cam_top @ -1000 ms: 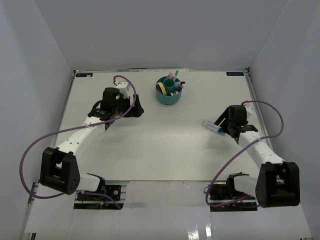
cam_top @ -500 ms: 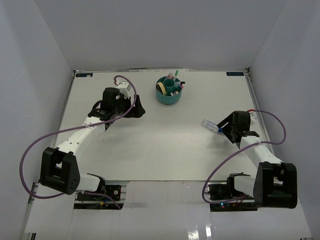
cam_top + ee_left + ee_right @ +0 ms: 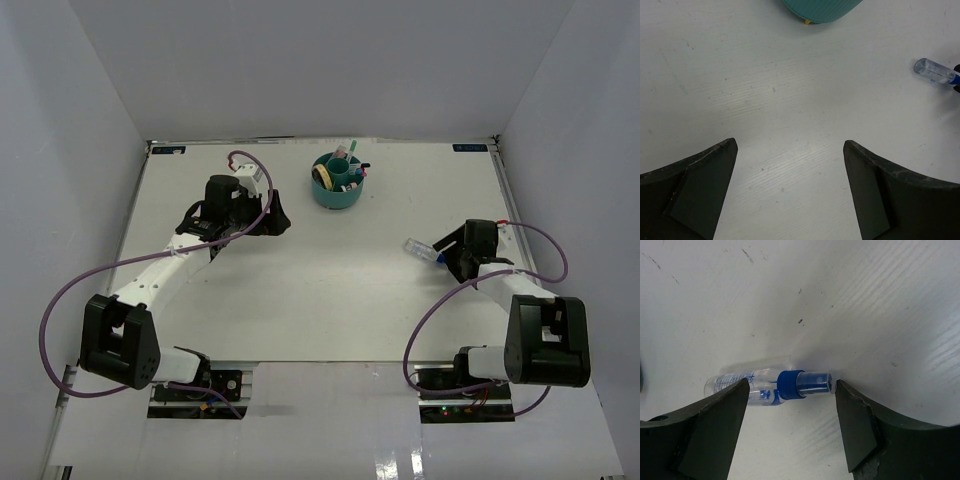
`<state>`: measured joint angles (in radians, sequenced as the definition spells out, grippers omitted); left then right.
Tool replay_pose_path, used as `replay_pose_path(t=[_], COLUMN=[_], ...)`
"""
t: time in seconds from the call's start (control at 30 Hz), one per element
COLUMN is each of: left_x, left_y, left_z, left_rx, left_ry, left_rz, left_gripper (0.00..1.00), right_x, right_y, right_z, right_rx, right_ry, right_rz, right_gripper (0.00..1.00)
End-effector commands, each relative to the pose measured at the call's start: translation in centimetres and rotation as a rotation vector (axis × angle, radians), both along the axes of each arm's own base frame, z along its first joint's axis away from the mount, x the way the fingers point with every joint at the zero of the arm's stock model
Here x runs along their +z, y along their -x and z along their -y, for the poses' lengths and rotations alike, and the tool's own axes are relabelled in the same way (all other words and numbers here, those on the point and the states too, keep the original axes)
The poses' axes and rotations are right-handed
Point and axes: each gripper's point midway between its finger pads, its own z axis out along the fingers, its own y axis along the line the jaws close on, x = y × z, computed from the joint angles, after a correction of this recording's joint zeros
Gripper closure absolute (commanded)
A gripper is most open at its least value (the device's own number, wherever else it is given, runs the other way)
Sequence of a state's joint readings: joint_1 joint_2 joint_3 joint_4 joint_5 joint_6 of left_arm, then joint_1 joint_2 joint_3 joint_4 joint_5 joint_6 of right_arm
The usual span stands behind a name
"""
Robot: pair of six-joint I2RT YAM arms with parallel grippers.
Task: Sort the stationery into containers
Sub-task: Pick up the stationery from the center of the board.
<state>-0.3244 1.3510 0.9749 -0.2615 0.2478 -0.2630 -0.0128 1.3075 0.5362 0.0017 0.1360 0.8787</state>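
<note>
On the right of the white table (image 3: 320, 300), the tiny clear plastic bottle with a blue cap (image 3: 760, 387) lies flat between the right gripper's (image 3: 791, 390) spread fingers, lined up for a pinch. The round teal plastic organizer (image 3: 335, 196) stands well apart, and the left gripper (image 3: 790, 145) hangs open and empty.

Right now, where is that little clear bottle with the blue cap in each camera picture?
Top external: the bottle lies right of centre, by the right gripper.
Left wrist: at the far right edge.
Right wrist: centre, between that gripper's fingers.
Shared landmark: the teal organizer, in the top and left-wrist views only.
</note>
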Motion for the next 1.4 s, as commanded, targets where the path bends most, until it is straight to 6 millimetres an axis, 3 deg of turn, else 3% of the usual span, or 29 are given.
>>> replay_pose_path(t=[0.0,0.2,0.47,0.67,1.17,1.37], left_x=[1.1,1.0,0.8,0.6,0.7,0.6], left_y=[0.2,0.2,0.1,0.1,0.2,0.2], left_z=[0.1,0.0,0.0,0.0,0.2,0.2], left_rx=[-0.01,-0.007,-0.008,-0.008,-0.016,-0.018], left_ry=[0.017,0.013,0.011,0.008,0.015,0.016], left_rz=[0.033,0.033,0.026,0.024,0.023,0.018], left_gripper=[0.02,0.02,0.02,0.02,0.02,0.02], right_x=[1.9,1.1,0.5,-0.1,-1.7,-1.5], right_y=[-2.7,-4.3,-6.3,-7.9,-9.7,-11.4], right_z=[0.4,-0.6,-0.2,-1.6,-0.9,-0.9], right_rx=[-0.029,0.034,0.054,0.141,0.177,0.183], right_ry=[-0.003,-0.027,0.011,-0.024,0.042,0.067], right_rz=[0.076,0.075,0.047,0.022,-0.079,-0.081], right_gripper=[0.25,0.25,0.27,0.3,0.37,0.46])
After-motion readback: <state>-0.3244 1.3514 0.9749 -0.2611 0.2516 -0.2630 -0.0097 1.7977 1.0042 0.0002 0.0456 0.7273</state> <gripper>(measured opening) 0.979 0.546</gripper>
